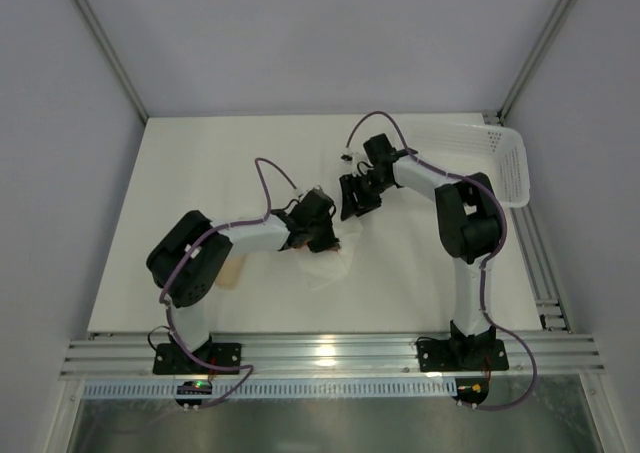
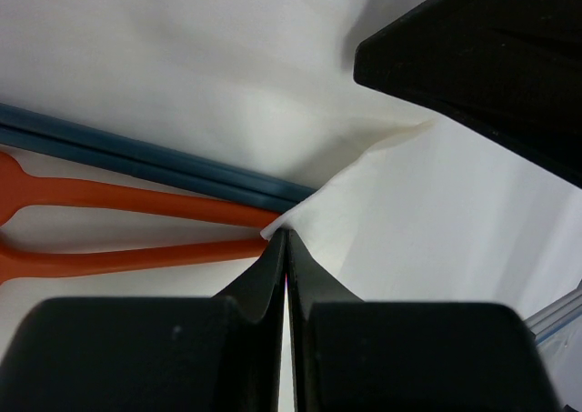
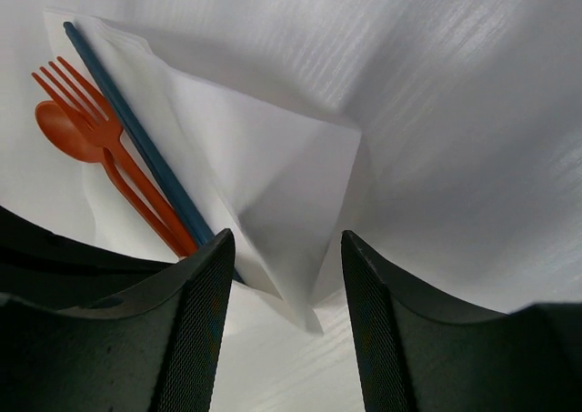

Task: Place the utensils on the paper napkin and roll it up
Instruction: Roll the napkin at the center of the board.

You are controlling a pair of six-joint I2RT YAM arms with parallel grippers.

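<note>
Napkin (image 3: pixel 273 180) edge in closed left gripper (image 2: pixel 286 241), parted right gripper (image 3: pixel 284 253) over fold

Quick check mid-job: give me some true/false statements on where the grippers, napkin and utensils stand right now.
1. The left gripper is pinched shut on an edge of the napkin. True.
2. The right gripper is clamped on the blue stick. False: its jaws stand open over the napkin, holding nothing.
3. The orange fork and orange spoon lie on the napkin beside the blue stick. True.
4. The utensils sit in the white basket. False: they are on the napkin, and the basket is away at the far right.
5. The napkin is fully rolled. False: one flap is folded over, and the utensil heads are exposed.
</note>
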